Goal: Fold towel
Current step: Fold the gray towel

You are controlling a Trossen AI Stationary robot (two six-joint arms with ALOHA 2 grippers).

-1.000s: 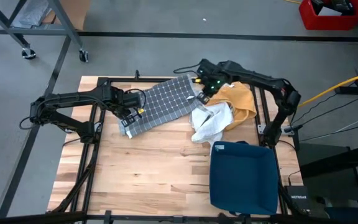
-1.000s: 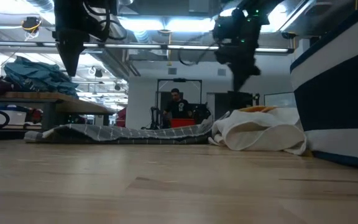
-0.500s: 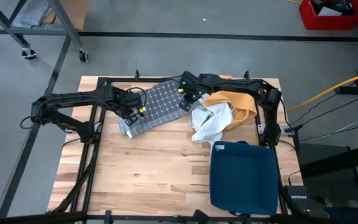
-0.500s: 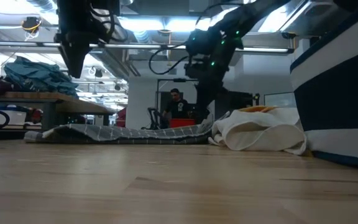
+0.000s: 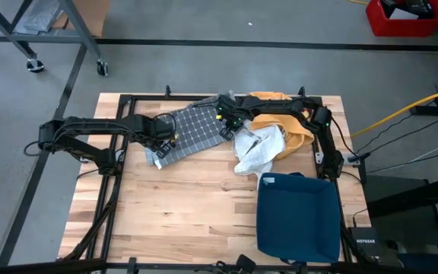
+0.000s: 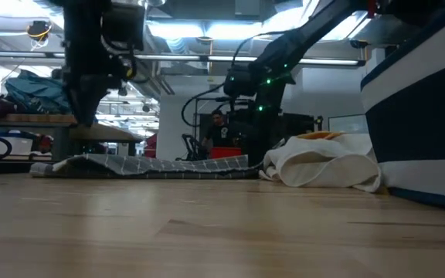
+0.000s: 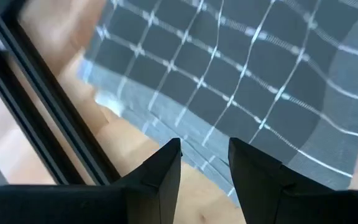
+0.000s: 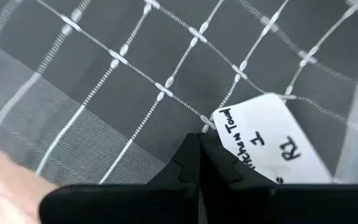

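Observation:
A grey towel [image 5: 196, 125] with a white grid lies spread flat on the wooden table [image 5: 173, 205], toward its far left. My left gripper [image 5: 160, 141] hangs open just above the towel's near left edge [image 7: 166, 124], its fingers [image 7: 166, 165] pointing steeply down and touching nothing. My right gripper [image 5: 225, 122] is shut and low over the towel's far right part, its tips [image 8: 199, 149] right beside a white handwritten label [image 8: 269, 137] on the cloth. My right gripper comes from above with shut fingertips at the towel's surface [image 8: 166, 118], next to the white label. I cannot tell whether the tips touch the cloth. The towel lies flat on the table there.
A crumpled white cloth [image 5: 257, 148] and a yellow cloth [image 5: 291, 125] lie just right of the towel. An open dark blue bin [image 5: 299, 213] sits near the right front. Black frame bars [image 7: 36, 106] run along the table's left side. Bare wood lies toward the near edge.
My right gripper has come down and gone toward the table's left edge, from beside the yellow cloth to low over the towel's far right part, staying shut. My left gripper has sunk toward the towel's near left edge and rolled about its own axis. The towel has not moved.

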